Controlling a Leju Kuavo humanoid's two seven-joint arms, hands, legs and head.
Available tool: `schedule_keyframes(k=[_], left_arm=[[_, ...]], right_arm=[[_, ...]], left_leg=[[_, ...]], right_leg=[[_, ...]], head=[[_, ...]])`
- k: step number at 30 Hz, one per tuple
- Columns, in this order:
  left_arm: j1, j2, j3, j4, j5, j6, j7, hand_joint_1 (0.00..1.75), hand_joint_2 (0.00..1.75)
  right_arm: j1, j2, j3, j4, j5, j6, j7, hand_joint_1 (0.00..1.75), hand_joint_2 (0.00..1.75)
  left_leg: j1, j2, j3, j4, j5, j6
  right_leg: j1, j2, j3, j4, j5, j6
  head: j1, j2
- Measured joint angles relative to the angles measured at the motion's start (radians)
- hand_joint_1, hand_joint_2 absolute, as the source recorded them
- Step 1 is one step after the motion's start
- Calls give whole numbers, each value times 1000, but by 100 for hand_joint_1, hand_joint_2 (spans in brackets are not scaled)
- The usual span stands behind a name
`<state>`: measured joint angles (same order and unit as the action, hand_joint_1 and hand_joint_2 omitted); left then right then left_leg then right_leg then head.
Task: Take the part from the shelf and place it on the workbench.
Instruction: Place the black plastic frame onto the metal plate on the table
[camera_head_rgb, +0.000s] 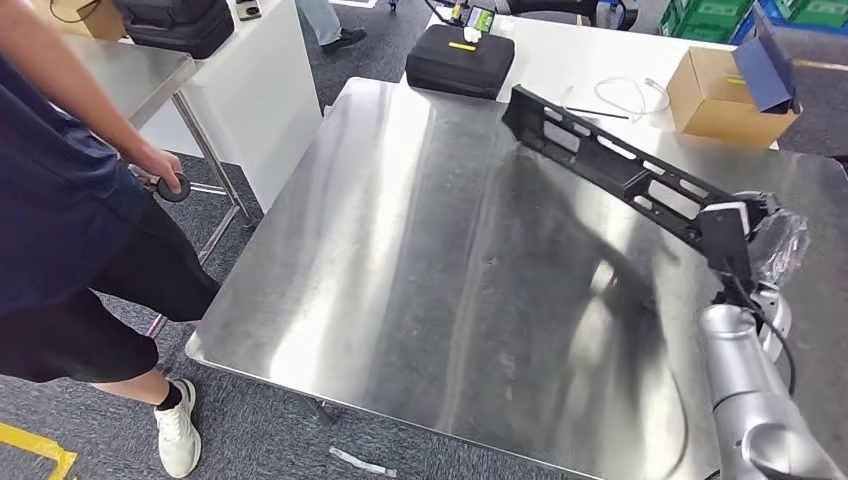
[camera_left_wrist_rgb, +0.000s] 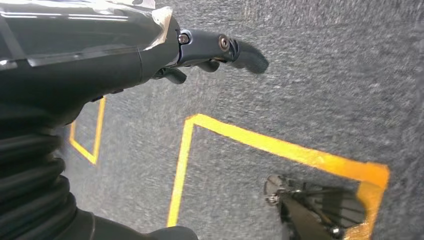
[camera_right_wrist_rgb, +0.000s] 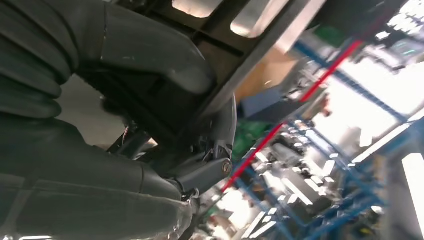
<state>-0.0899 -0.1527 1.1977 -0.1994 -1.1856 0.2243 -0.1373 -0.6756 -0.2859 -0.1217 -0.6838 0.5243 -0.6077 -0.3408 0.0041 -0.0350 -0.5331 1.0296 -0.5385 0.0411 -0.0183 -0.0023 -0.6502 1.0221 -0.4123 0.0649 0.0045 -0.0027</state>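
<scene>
Steel surface lies bare across the frame's middle. Right hand, at right, grips the long black part above it. Left hand hangs over carpet, fingers curled, holding nothing.

You see the long black part only up to the right hand, whose camera block and plastic wrap hide the grip. In the right wrist view, the shelving beyond the thumb is blurred. The left hand is out of the head view.
</scene>
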Motion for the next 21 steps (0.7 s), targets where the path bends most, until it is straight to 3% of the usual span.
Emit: schedule_keyframes(k=[2,8,12,16,20,21], left_arm=[[1,0,-1,0,0,0,0,0,175],[-1,0,-9,0,-6,-1,0,0,175],[-1,0,-11,0,-15,-1,2,0,175],[0,0,-15,0,-24,17,19,0,175],[0,1,-18,0,-27,39,23,0,0],[0,1,-19,0,-27,41,23,0,0]], right_arm=[[-34,-14,-5,62,2,-4,0,175,175],[-67,-38,-9,175,28,-30,39,175,175],[-88,-80,-10,230,67,-56,93,0,0],[-117,-118,-10,276,114,-78,159,0,0],[-130,-143,-10,305,133,-80,191,0,0],[-131,-146,-10,310,135,-80,193,0,0]], left_leg=[[0,4,6,-7,3,6],[-1,14,22,-24,3,8],[0,16,33,-43,-8,3],[-1,19,38,-44,-8,-2],[-2,20,45,-44,-9,-8],[-3,20,46,-44,-9,-8]], right_leg=[[-3,6,3,-2,0,-1],[-2,17,7,-3,-13,-13],[2,16,9,-3,-14,-16],[2,16,15,-3,-14,-17],[1,16,22,-3,-14,-17],[1,16,23,-3,-14,-17]], head=[[-3,0],[-4,0],[-4,0],[-3,0],[-3,0],[-3,0]])
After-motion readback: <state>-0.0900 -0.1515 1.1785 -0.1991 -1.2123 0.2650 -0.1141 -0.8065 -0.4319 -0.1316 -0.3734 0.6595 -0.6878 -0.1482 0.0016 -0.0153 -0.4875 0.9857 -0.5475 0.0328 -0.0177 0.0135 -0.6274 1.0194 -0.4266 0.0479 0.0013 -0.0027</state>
